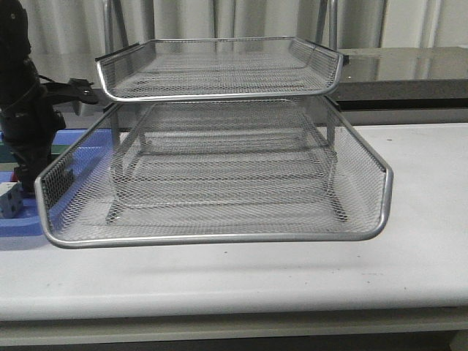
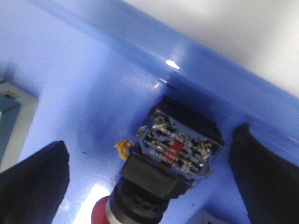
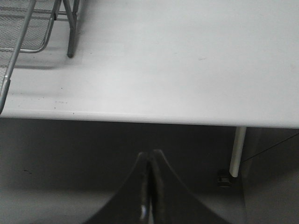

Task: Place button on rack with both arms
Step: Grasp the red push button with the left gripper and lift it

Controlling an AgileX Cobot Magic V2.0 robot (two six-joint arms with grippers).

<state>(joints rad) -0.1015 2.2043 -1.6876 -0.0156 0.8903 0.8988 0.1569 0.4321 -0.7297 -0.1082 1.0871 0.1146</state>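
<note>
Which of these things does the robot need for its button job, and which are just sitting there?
Needed:
button
rack
left gripper, open around the button
right gripper, shut, empty

Just sitting there:
blue tray
white block

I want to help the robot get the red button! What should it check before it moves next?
1. Left gripper open, a finger on each side of the red-headed push-button switch: ok.
2. Button lying in the flat blue plastic tray, fingers not touching it: ok.
3. Button gripped: not ok, jaws apart.
4. Right gripper ready to receive: not ok, it is shut, hanging off the white table edge.
5. Silver wire-mesh rack standing upright, tiers free: ok.
6. Yellow bit beside the button snagging: cannot tell.
</note>
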